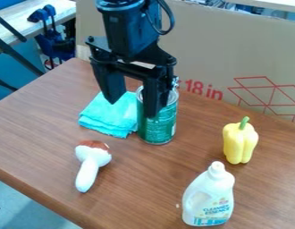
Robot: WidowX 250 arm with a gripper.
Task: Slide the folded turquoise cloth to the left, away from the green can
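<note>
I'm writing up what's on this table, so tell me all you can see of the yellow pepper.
The yellow pepper has a smooth, slightly glossy skin, with long rounded lobes running down to a narrower base. A short green stem rises from its top. It looks whole, perhaps a plastic one. It stands roughly upright on the brown wooden table, behind the white bottle and apart from it; only the tabletop touches it.

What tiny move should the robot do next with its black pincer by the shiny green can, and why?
I'd probably slide the black two-finger pincer slightly sideways, toward the green metal can. Its fingers are apart, but from here one overlaps the can, while the gap lines up mostly with the folded turquoise cloth.
</note>
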